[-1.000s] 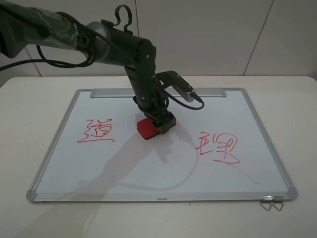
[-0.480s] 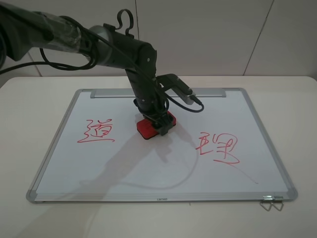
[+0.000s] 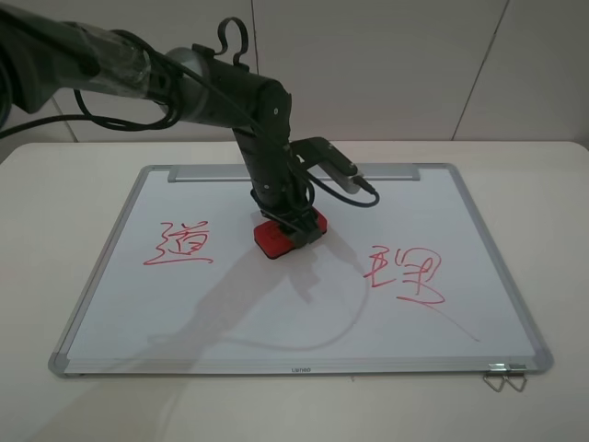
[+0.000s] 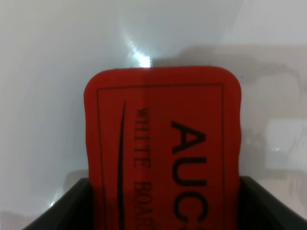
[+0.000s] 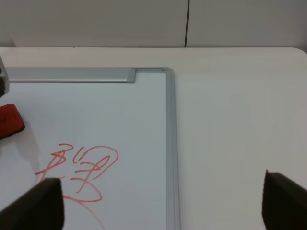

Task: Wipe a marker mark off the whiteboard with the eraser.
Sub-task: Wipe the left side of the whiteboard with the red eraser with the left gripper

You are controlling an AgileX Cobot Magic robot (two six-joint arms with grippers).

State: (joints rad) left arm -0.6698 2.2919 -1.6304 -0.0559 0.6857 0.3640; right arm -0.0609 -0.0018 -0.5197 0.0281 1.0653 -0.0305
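Note:
The red eraser (image 3: 276,238) lies flat near the middle of the whiteboard (image 3: 276,313). My left gripper (image 3: 293,224) comes down on it from above, shut on the eraser. In the left wrist view the eraser (image 4: 163,148) fills the gap between the two black fingers (image 4: 72,206). One red marker mark (image 3: 179,244) sits on the board's left part and another red mark (image 3: 407,274) on its right part. My right gripper (image 5: 163,208) hangs open off the board's right side, out of the head camera's view.
The whiteboard's metal frame (image 3: 294,368) rests on a pale table (image 3: 55,184). A grey tray strip (image 3: 386,172) runs along the far edge. A wire clip (image 3: 504,378) sits at the near right corner. A wall stands behind.
The left gripper has closed on the eraser, and the eraser has stayed in place. The marks look the same.

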